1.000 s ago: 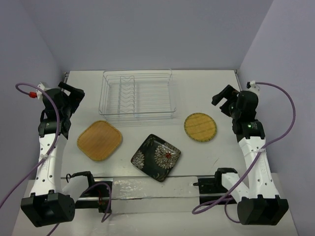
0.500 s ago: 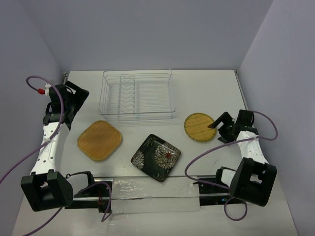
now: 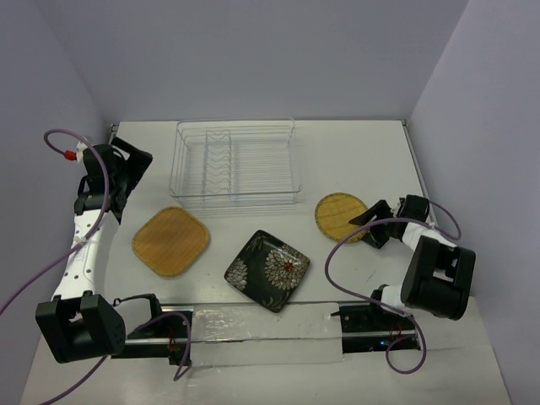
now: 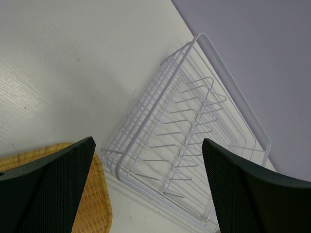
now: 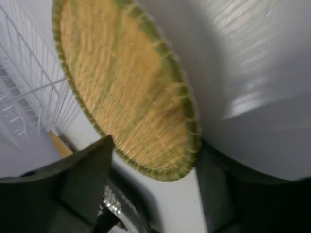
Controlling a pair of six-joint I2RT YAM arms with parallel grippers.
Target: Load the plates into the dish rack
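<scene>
Table (image 5: pixel 252 73), yellow plate (image 5: pixel 121 82) between right fingers (image 5: pixel 77 184)

No legible text or markings

Yellow green-rimmed plate (image 3: pixel 340 214), black white-flowered plate (image 3: pixel 267 270), tan bamboo plate (image 3: pixel 170 240), silvery wire rack (image 3: pixel 235 163)

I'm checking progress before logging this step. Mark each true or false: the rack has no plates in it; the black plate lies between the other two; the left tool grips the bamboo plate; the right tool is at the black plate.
1. The dish rack holds no plates. True.
2. The black plate lies between the bamboo plate and the yellow plate. True.
3. The left tool grips the bamboo plate. False: it is open and holds nothing.
4. The right tool is at the black plate. False: it is at the yellow plate's rim.
</scene>
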